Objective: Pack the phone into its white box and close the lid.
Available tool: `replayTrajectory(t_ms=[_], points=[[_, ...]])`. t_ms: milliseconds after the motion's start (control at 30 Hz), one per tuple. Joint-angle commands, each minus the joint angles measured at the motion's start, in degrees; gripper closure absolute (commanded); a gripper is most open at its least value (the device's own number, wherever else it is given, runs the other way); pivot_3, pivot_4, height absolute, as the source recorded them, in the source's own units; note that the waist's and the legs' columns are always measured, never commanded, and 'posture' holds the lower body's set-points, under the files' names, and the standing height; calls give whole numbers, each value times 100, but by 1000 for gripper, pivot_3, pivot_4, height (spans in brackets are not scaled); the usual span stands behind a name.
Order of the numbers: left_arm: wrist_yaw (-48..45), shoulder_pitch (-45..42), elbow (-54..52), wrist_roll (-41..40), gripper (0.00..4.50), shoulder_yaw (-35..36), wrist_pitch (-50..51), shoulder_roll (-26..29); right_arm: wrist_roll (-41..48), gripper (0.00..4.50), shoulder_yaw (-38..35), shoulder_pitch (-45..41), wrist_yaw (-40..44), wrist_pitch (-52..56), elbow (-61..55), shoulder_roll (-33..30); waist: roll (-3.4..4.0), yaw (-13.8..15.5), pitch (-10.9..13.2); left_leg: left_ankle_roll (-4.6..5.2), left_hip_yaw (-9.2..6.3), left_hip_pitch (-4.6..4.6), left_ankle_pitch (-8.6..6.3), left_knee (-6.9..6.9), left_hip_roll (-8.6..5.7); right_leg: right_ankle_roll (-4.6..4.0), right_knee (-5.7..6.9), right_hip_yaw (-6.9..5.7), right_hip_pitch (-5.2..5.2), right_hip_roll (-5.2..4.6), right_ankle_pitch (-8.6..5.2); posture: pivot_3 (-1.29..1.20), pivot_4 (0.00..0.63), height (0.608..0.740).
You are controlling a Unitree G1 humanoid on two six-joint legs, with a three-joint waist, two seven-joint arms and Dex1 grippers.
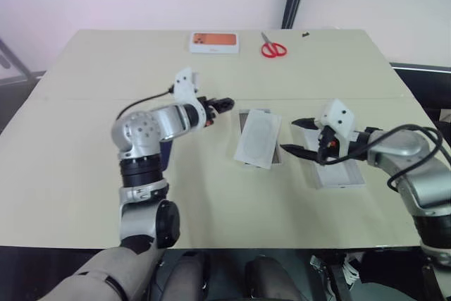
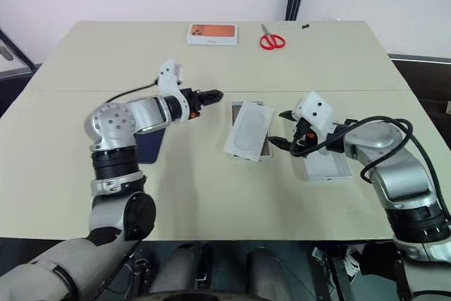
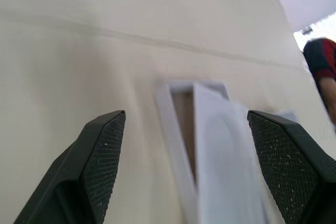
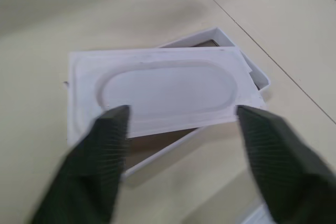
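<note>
Both black two-fingered grippers, left (image 2: 211, 94) and right (image 1: 294, 137), gape empty beside the shallow white cardboard box (image 1: 246, 119), a flat white insert card (image 1: 256, 139) askew atop it.

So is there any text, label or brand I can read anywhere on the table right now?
None can be read.
White box with orange-printed top: an orange panel, any lettering too small to tell.
Insert card lying askew on the white box: plain, only an embossed oval.
Lid: white inside facing up, no print visible.
Red scissors: no marking visible.
</note>
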Motion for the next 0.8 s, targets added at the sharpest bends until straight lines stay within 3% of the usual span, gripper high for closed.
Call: replayTrajectory(t_ms=[33,100,133,300,467,633,800], points=[[-714,101,-306,542,618,-665,-1047,624,-322,3289,224,-361,-52,-136,124,61,0,-4,0,0,0,0,0,-1,0,0,0,0,-1,0,0,0,150,740],[-1228,282,-296,778,618,-1067,-1423,1107,-605,4297,455,-571,-112,-209,301,126,1,0,-1,0,0,0,0,-4,0,0,0,0,-2,0,0,0,150,740],[-1665,452,-328,923,618,-1329,-1648,1494,-843,4407,661,-746,-157,-296,457,180,2,-12,-1,0,0,0,0,-3,0,0,-1,0,-2,0,0,0,150,740],[-3162,1171,-550,954,618,-1775,-2194,2593,-1660,4407,1320,-1460,-408,-659,1250,635,5,-121,-2,0,1,0,0,-10,0,-1,-2,2,-8,0,0,0,150,740],[-4134,1848,-856,982,618,-1934,-2571,3261,-2538,4407,1879,-2040,-727,-1013,2256,1067,5,-135,-1,0,-1,-2,0,-15,0,-1,-4,0,-12,-3,0,0,150,740],[-4660,2432,-1371,740,618,-1826,-2481,3589,-2770,4407,1982,-2283,-729,-1086,2778,1479,7,-144,-1,1,-1,-3,-1,-16,0,-1,-1,1,-12,-3,0,0,150,740],[-4609,2820,-1700,675,618,-1718,-2376,3634,-3009,4407,2035,-2387,-757,-1189,3092,1650,7,-147,0,2,-1,-2,-1,-16,0,-1,1,1,-12,-3,0,0,150,740]])
